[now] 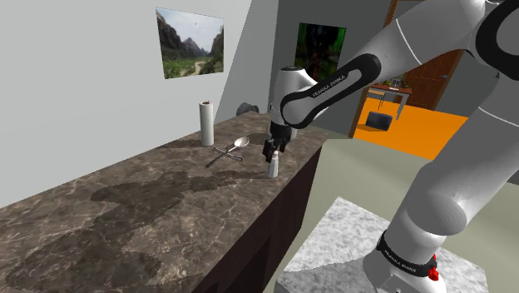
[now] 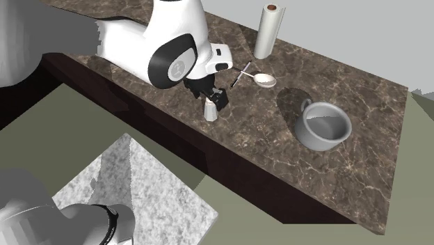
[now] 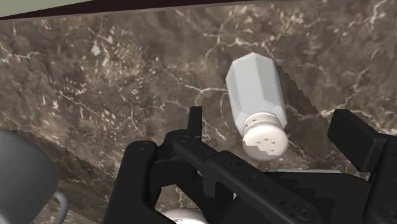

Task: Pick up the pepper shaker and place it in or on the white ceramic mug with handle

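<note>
- Two black fingers [image 3: 353,137] of the gripper [image 3: 272,124] are standing apart, straddling the pepper shaker [image 3: 256,95] without touching it.
- That pepper shaker is standing upright near the counter's [image 1: 125,216] front edge. Likely light, rigid and smooth, it is asking for a squeeze on its faceted body, below the cap.
- Grey-white mug [image 2: 311,136] is sitting well apart along the counter.

Glossy veined brown marble counter [image 1: 125,216], smooth white shaker [image 3: 254,89].
</note>
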